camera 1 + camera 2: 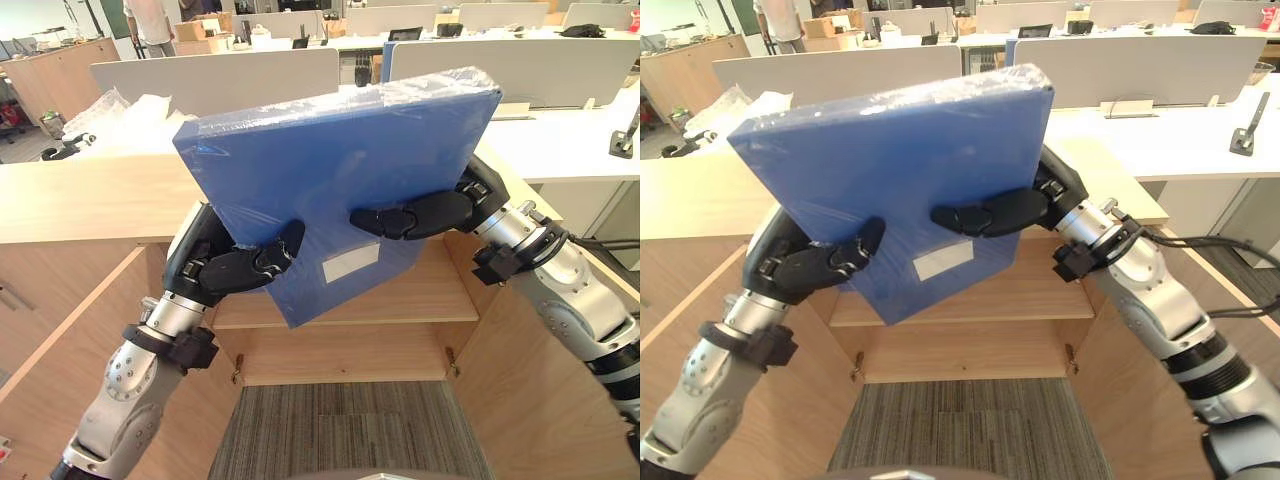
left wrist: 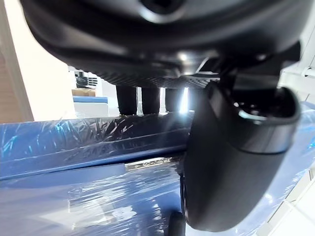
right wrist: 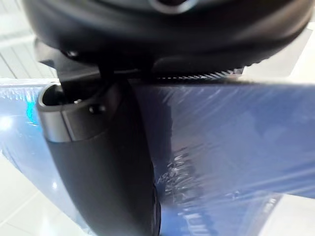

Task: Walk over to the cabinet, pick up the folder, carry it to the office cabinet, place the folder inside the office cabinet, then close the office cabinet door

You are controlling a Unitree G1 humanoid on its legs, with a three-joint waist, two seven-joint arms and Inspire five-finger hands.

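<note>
Open wooden office cabinet [image 1: 90,200] across the front, pale top board running wide, left door [image 1: 60,340] and right door [image 1: 540,400] swung out toward the camera, one shelf [image 1: 420,295] across the inside. Grey striped carpet [image 1: 340,425] below, between the doors. Past the cabinet's far edge, white desks [image 1: 570,140] with grey partitions [image 1: 215,80]. Crumpled clear plastic [image 1: 125,120] heaped beyond the far left corner of the cabinet top, and a person [image 1: 150,22] standing well away at the back. Blue folder [image 1: 340,170], wrapped in clear film, held in the air before the cabinet's open front. Tilted, upper edge rising above the front edge of the top board, lower corner hanging in front of the shelf; cannot tell whether that corner touches the shelf. On the folder's lower left edge, left hand [image 1: 235,268] clamped tight, thumb laid across the front face; in the left wrist view, fingers [image 2: 150,100] hooked over the folder's edge. On the right edge, right hand [image 1: 420,215] closing on the folder, thumb stretched across the front face toward the middle, fingers hidden behind. White label [image 1: 351,262] on the front face, low, just beneath the tips of the two thumbs.
</note>
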